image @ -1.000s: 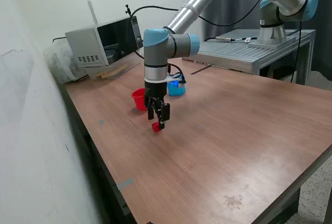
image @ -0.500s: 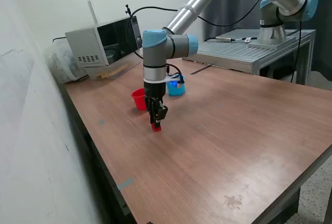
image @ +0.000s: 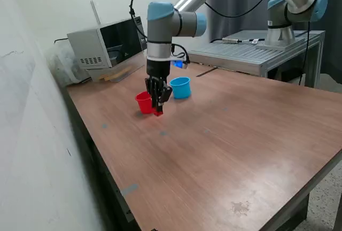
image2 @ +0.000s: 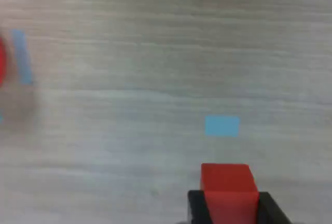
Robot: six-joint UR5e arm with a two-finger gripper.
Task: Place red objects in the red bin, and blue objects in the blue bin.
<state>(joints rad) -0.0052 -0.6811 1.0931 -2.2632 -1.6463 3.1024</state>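
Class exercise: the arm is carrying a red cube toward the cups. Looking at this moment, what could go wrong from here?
1. The gripper hangs low beside the red cup, about level with its rim; moving sideways without lifting could knock the cup over.
2. The red cube is small and pinched only at its sides; it might slip out, or bounce off the rim when released.
3. The blue cup stands close by, so a poorly aimed drop could land there.
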